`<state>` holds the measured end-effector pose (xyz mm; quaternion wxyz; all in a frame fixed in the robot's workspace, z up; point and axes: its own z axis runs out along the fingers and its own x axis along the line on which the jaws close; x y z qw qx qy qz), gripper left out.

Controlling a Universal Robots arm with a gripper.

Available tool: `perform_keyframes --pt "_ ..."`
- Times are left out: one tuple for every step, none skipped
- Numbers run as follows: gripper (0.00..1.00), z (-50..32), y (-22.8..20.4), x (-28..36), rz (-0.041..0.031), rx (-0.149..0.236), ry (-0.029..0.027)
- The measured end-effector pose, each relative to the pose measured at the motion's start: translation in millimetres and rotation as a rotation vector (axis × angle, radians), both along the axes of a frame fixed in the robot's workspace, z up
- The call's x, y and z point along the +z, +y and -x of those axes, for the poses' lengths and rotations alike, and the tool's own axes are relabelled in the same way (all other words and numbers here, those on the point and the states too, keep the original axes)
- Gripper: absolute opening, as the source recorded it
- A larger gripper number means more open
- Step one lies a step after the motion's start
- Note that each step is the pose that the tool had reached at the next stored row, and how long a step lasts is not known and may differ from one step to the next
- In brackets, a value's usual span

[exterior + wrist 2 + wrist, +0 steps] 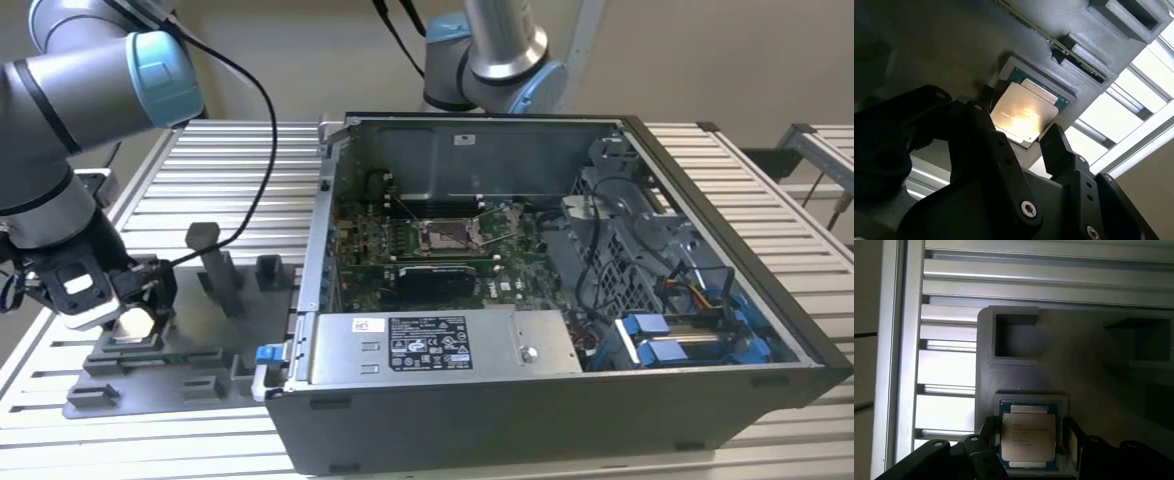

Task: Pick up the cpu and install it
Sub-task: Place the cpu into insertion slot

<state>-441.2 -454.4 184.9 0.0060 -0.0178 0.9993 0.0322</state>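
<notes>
Ribbed metal desk [227, 160], grey fixture tray [200, 330] on it. Claw [1032, 437] open, straddling the cpu [1024, 117], which sits flat in its tray nest directly beneath. Not yet lifted. Socket [445, 235], well apart from claw, looks empty: pickup and install both pending.

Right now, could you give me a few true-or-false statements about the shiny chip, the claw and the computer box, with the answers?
1. The thin square cpu with the pale silver metal top lies in a recess of the grey plastic holder. True.
2. The cpu sits in the dark square motherboard socket. False: it is in the holder, outside the case.
3. The black gripper has its fingers on either side of the cpu. True.
4. The dark grey metal computer case is closed. False: it lies open, with its green motherboard showing.
</notes>
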Motion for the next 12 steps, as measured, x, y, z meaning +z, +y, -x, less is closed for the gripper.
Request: perform_keyframes --pt "1.0 0.0 -0.1 0.0 -0.0001 -0.005 0.0" --pt "1.0 0.1 -0.3 0.1 -0.0003 -0.01 0.0001" --pt "1.0 0.1 -0.5 0.0 -0.0006 -0.015 0.0" --pt "1.0 0.2 -0.7 0.1 -0.0009 -0.019 0.0" --pt "1.0 0.2 -0.8 0.0 -0.0011 -0.02 0.0" --pt "1.0 0.3 -0.9 0.0 -0.0013 -0.021 0.0" --pt "1.0 0.5 -1.0 0.0 -0.0014 -0.021 0.0" --pt "1.0 0.6 -1.1 0.1 -0.0014 -0.021 0.0001" --pt "1.0 0.7 -1.1 0.1 -0.0015 -0.021 0.0001" --pt "1.0 0.7 -1.2 0.1 -0.0016 -0.021 0.0" --pt "1.0 0.8 -1.2 0.1 -0.0017 -0.021 0.0" --pt "1.0 0.8 -1.4 0.1 -0.0017 -0.021 0.0"
